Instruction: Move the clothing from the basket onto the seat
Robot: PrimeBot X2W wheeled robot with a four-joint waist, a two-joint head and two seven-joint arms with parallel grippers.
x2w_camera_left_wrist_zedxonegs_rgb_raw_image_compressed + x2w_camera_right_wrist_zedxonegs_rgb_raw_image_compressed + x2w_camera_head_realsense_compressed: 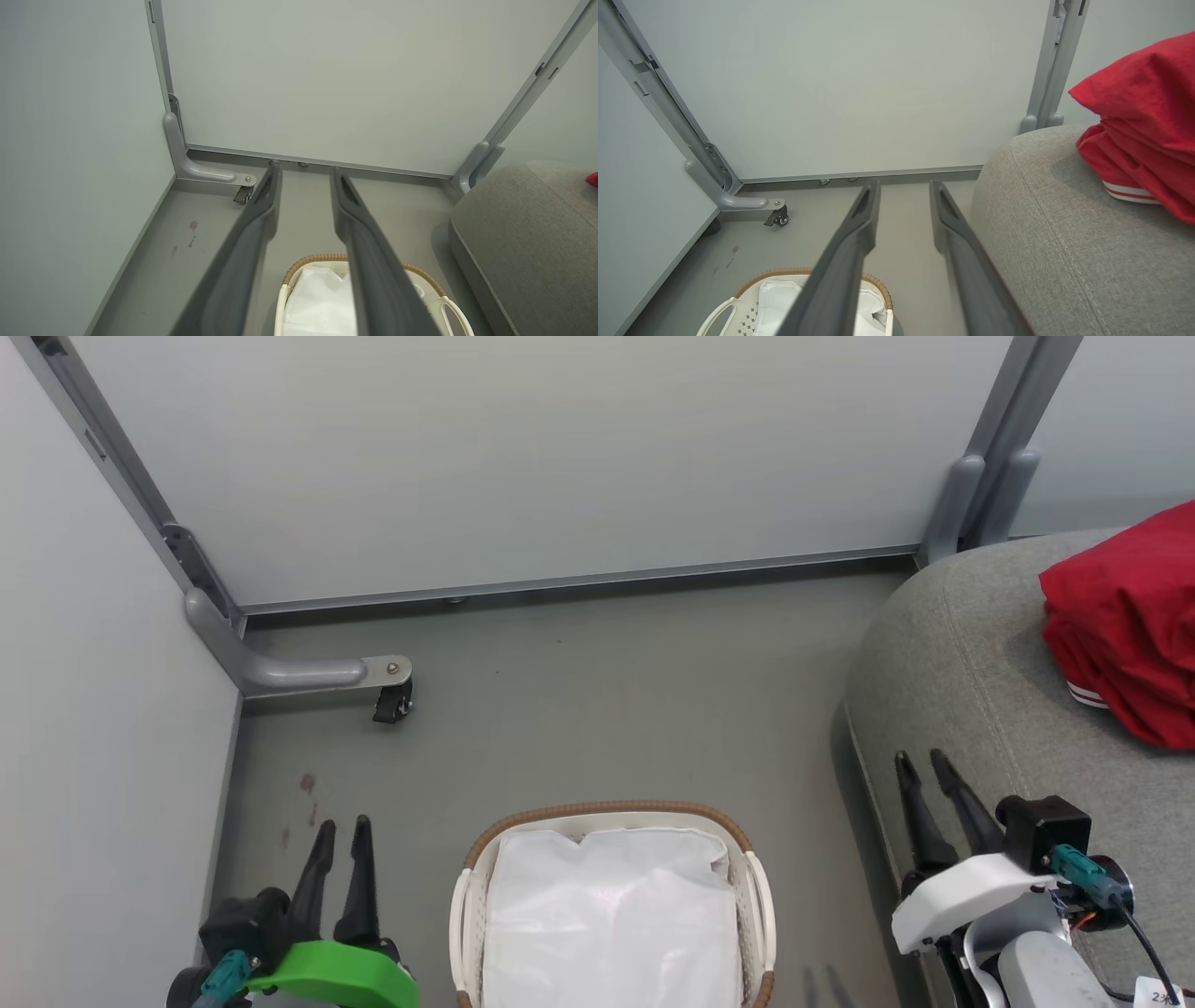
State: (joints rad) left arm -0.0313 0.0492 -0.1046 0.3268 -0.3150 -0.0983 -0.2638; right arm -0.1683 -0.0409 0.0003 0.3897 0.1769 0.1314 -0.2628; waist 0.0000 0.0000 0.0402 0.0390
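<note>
Left gripper (344,823): well above the floor (607,709), just beside the left side of the basket (607,809), fingers apart by a narrow gap, holding nothing. Right gripper (920,758): same narrow gap, also empty, hovering at the left edge of the seat (952,644), near its rounded corner. Clothing (1130,616): lying as one red heap on the seat, well back from that corner toward the seat's right side, with white stripe trim (1088,695) at the heap's lower edge and plain red folds on top; hard to separate by eye into two garments. Inside the basket, nothing red to see, just the white liner (607,905), though with the near end cut off by the picture edge. Seems therefore to be the closing step, with the moving itself done. Calls next for no new grasp, probably: only a look into the hidden near end of the basket, then keeping both arms clear of the heap, so as not to drag it off the seat.
</note>
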